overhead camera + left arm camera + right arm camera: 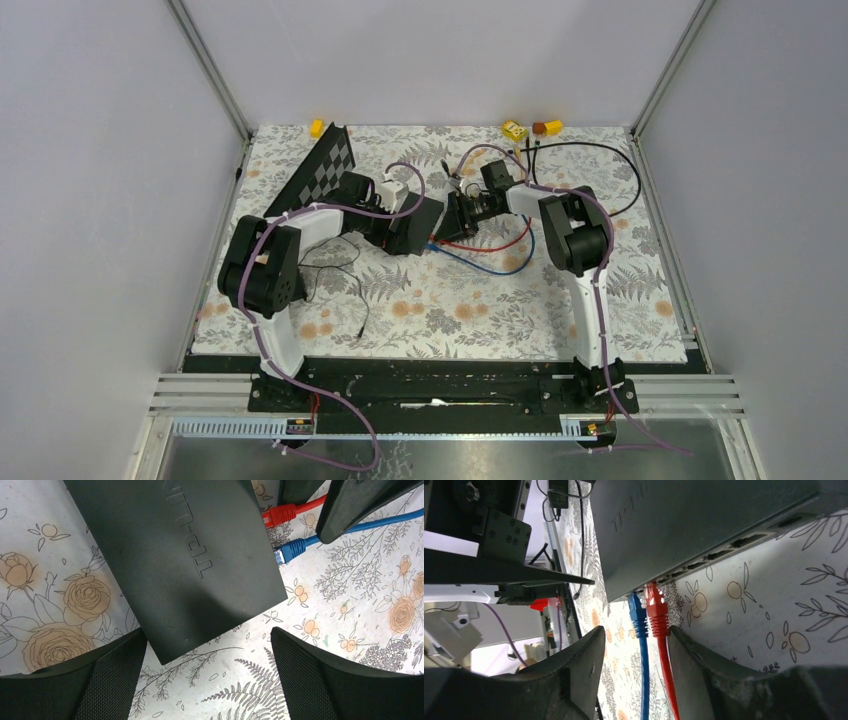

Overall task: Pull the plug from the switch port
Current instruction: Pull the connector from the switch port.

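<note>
**Both arms at the switch, two plugs at its port edge**

Nearest: a black rail (440, 385) carries both arm bases at the near edge of the counter (450, 310), which is covered by a floral cloth. Just beyond, left of centre, a thin black wire (335, 285) lies loose. A red cable (495, 246) and a blue cable (505, 268) curve in from the right toward mid-counter.

Mid-counter: the switch (190, 565), a flat black box, lies flat and skewed to the counter's edges. The left gripper (207, 642) hovers over one of its corners. Its jaws are spread wide, one on each side of that corner, grasping nothing.

The port edge is turned toward the right arm. The red plug (656, 612) sits in a port near the end of the row. The blue plug (638, 617) is just beside it, nose at the box edge; I cannot tell whether it is seated. The right gripper (636, 632) faces the ports with its jaws half-parted, straddling both cables just behind the plugs. The red cable lies against one finger and a gap shows beside the blue one, so nothing is pinched.

Far: a chequered board (325, 170) sits back left with a yellow block (318, 128) behind it. A second yellow block (515, 130) lies at the back edge, and a black cable loop (600, 165) lies back right.
</note>
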Controlling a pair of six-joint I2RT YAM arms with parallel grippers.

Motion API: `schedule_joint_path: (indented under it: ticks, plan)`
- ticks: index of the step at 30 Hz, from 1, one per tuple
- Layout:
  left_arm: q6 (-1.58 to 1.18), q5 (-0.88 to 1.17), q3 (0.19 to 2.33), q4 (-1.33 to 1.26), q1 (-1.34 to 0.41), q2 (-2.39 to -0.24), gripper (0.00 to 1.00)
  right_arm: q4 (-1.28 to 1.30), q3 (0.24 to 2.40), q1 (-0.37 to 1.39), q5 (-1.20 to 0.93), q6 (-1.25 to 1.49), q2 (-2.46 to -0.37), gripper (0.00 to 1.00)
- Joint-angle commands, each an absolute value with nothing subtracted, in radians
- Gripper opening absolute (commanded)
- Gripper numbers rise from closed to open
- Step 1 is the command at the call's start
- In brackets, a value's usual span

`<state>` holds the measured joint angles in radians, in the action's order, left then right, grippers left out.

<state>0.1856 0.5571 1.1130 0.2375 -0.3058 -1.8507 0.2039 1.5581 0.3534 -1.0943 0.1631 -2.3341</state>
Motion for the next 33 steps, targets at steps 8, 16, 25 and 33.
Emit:
schedule_joint_path:
  ticks: [8,16,25,33]
  plan:
    - [0.172,0.615,1.097,0.198,-0.326,-1.85,0.94,0.219,1.588,0.376,-1.05,0.184,-2.448,0.51]
    - [0.17,0.623,1.094,0.201,-0.331,-1.846,0.94,0.221,1.612,0.385,-1.032,0.208,-2.47,0.47]
    - [0.177,0.629,1.096,0.21,-0.336,-1.848,0.94,0.227,1.631,0.399,-1.013,0.208,-2.499,0.44]
    - [0.18,0.635,1.095,0.211,-0.336,-1.852,0.94,0.227,1.654,0.406,-1.003,0.215,-2.523,0.41]
